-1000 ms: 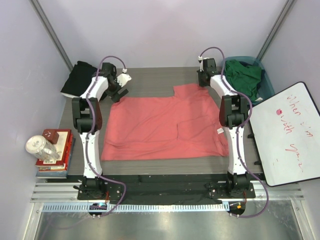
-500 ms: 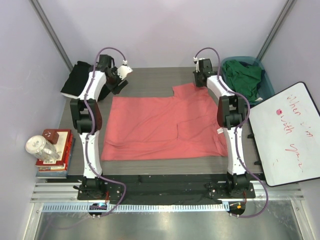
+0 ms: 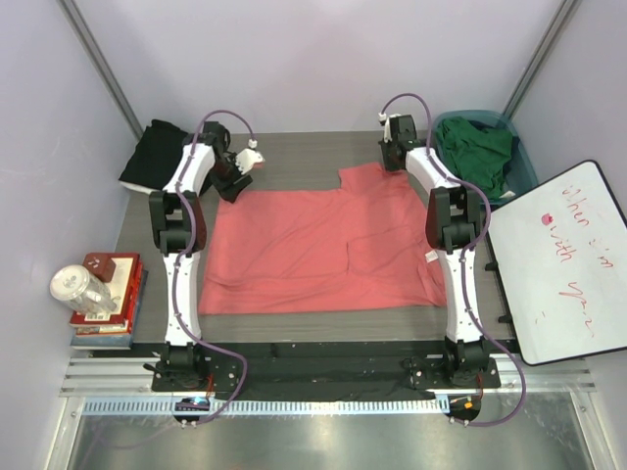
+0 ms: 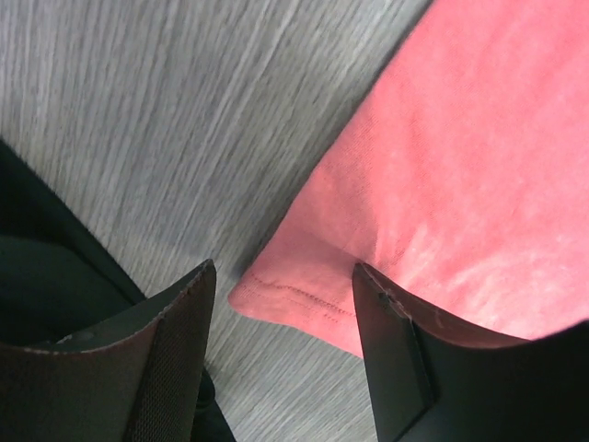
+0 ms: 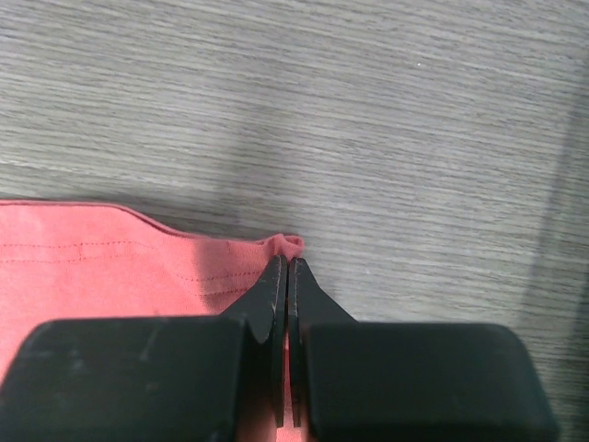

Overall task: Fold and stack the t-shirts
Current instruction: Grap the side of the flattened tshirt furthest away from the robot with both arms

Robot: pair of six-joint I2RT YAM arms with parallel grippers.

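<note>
Coral-pink t-shirt [image 3: 323, 250]: spread flat on the grey table [image 3: 294, 157], long axis running from one jaw pair to the other, with bare tabletop ahead of both. Left gripper [image 4: 283, 276]: jaws apart, straddling a stitched corner. Right gripper [image 5: 287, 267]: jaws closed, pinching the bunched hem edge.

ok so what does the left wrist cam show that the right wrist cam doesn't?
Left wrist only: the left hand is open, its fingers either side of a stitched hem corner of the coral-pink shirt, not closed on it. Right wrist only: the right hand is shut, pinching a small bunched corner of that shirt between its fingertips. Both: the shirt's hemmed edge lying on the grey wood-grain table.
</note>
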